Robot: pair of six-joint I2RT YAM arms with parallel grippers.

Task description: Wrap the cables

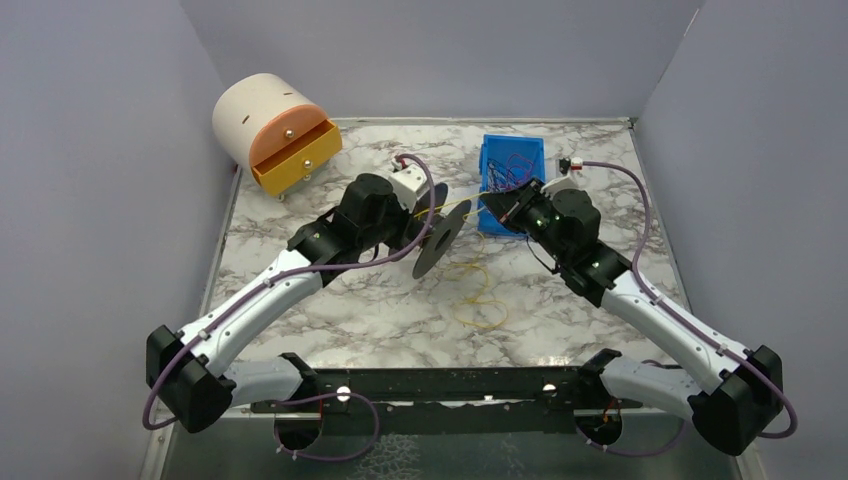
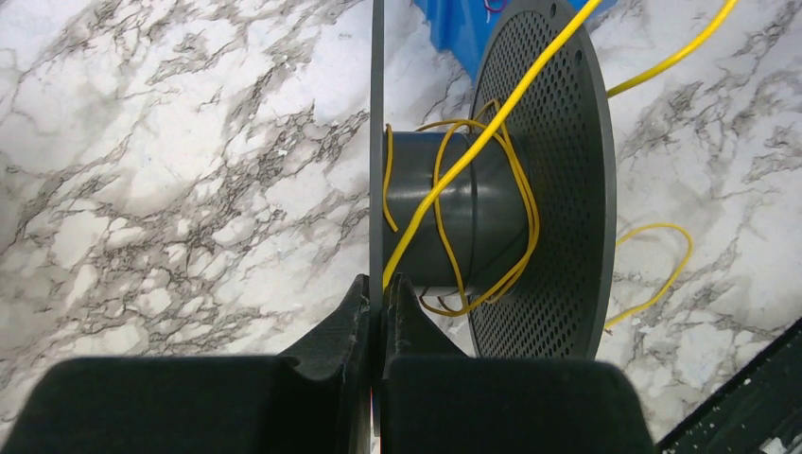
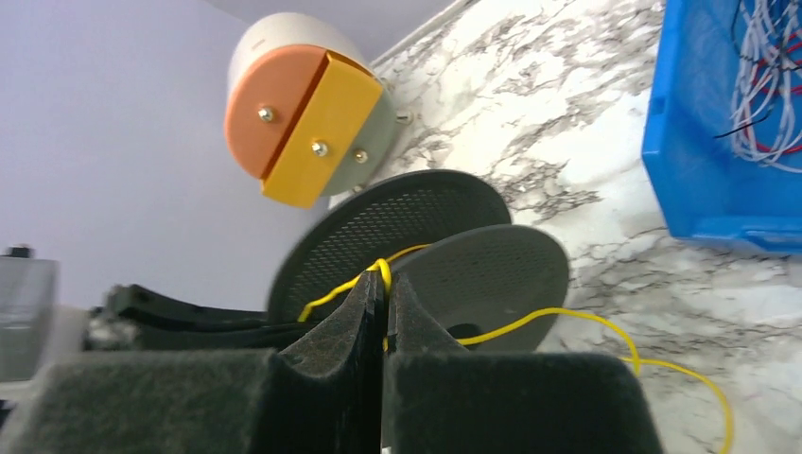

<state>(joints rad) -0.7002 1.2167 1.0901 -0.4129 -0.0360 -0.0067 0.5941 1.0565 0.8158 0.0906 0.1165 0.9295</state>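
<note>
Left wrist view has the left gripper (image 2: 381, 288) clenched on the thin near flange of the black spool (image 2: 463, 213), with the edge pinched right between the pads. Just past the fingertips, the yellow cable (image 2: 515, 99) sits on the hub in only a few sloppy turns, then runs away across the perforated far flange. On the other arm, the right gripper (image 3: 383, 288) is squeezed onto that same yellow cable. The wire pokes out at its fingertips and the spool is just beyond them.

What could go wrong, imo: those turns are so slack that one tug from the right side could make them slide over each other instead of tightening. The wire also leaves over the far flange's rim, so it looks likely to catch there and wind outside the hub. And a spool held by a thin flange edge could twist in the pads if the wire pulls hard.

Further out, the slack loops (image 1: 480, 300) lie curled on the marble table (image 2: 170, 189), nearer the arm bases than either gripper, and they could knot while feeding. Beyond the right gripper sits the blue bin (image 3: 700, 180) with the other cables (image 3: 771, 85) inside. Far past the spool is the round drawer unit (image 3: 307, 132), not in the way.
</note>
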